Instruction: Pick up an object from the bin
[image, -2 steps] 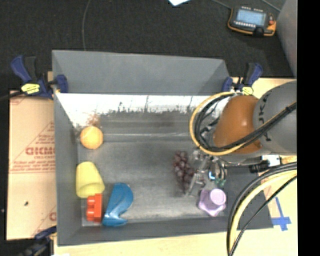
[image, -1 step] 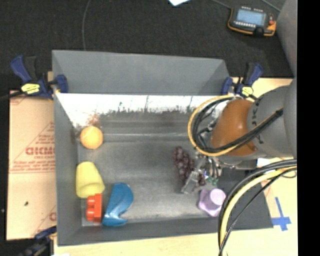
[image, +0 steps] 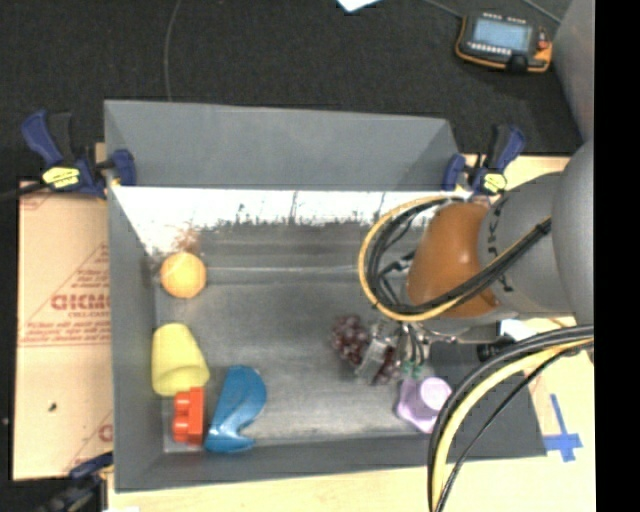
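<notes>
My gripper (image: 390, 358) is low in the right half of the bin, just below the arm's orange cover. A dark purple bunch of grapes (image: 349, 338) lies right at its left side, touching or nearly touching it. A pale lilac cup-like thing (image: 422, 401) sits just below and right of the gripper, near the bin's front wall. I see nothing held.
At the left of the bin are a peach-coloured ball (image: 183, 274), a yellow rounded block (image: 177, 358), a red brick (image: 187, 415) and a blue bottle-shaped thing (image: 236, 408). The arm and its cables hang over the bin's right side.
</notes>
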